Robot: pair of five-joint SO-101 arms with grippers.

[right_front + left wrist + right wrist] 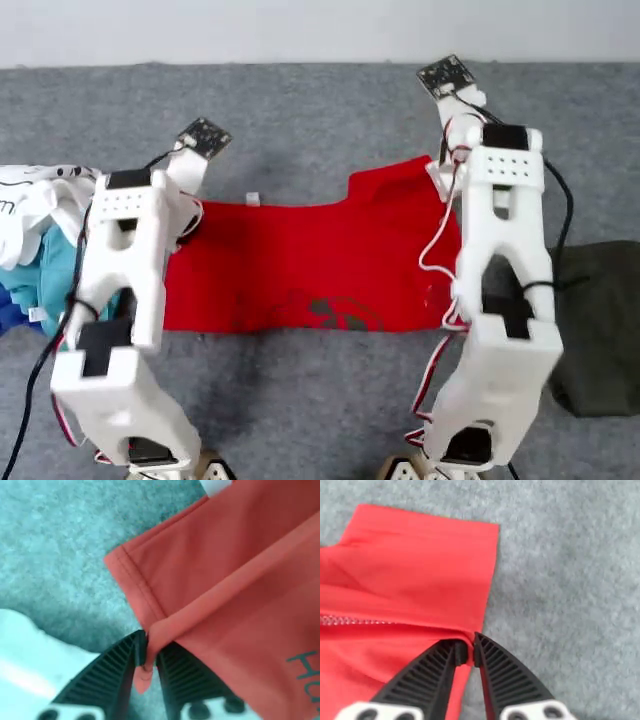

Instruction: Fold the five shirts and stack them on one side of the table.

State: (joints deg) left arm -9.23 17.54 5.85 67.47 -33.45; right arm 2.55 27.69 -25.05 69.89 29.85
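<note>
Left pincer (pixel 146 650) is shut on a pinch of hem at one end of the red shirt (pixel 300 265), while the right pincer (pixel 468 650) nips a fold at the opposite end, beside a sleeve edge. In the high view the shirt lies spread across the middle of the frame on the grey table (pixel 300 110), with an arm over each end. A heap (pixel 35 235) of white and blue shirts sits at the left edge of the frame. A dark shirt (pixel 600 320) lies at the right edge and looks already folded.

The red cloth appears thin, light and limp. It would likely sag between the two holds and drape wherever it is let down. The stitched hems and seams, where the fabric doubles, look like the surest places to grip, since a shallow pinch of a single layer could slip free. The felt-like tabletop may drag on the cloth, so lifting both ends evenly seems wiser than sliding.
</note>
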